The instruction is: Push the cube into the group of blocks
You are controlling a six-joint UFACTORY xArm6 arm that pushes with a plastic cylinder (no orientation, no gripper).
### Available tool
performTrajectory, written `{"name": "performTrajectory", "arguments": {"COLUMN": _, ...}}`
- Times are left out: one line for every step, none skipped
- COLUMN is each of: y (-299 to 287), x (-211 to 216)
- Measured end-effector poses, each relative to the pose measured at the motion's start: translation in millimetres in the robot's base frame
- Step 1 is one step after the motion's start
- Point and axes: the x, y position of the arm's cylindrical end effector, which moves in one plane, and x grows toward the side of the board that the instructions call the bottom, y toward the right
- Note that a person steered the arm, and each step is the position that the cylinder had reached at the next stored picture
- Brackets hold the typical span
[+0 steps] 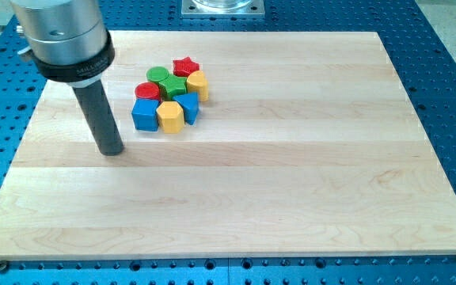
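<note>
**Blue cube at the cluster's edge, tip just beside it**

The worktop is a pale wooden board, bare except near its top-left corner. There sits the group of blocks, packed tight: a red star nearest the top edge, a green cylinder, a green block (shape unclear), a red cylinder, a yellow block, a small blue block and a yellow hexagon.

The blue cube lies on the group's left-edge side, seemingly already touching the red cylinder and yellow hexagon.

My tip rests near the cube, towards the left edge and slightly towards the bottom edge, apart from it. There is no hand on this rig, only the rod, so nothing is held.

To finish well, I judge a short, slow push through the cube's centre, towards the right edge and slightly upward, would seat it firmly without scattering the others; an off-centre contact would likely spin the cube aside.
</note>
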Motion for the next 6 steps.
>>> {"name": "performTrajectory", "arguments": {"y": 17, "x": -18}}
{"name": "performTrajectory", "arguments": {"y": 19, "x": -28}}
{"name": "performTrajectory", "arguments": {"y": 19, "x": -46}}
{"name": "performTrajectory", "arguments": {"y": 19, "x": -47}}
{"name": "performTrajectory", "arguments": {"y": 18, "x": -47}}
{"name": "performTrajectory", "arguments": {"y": 13, "x": -47}}
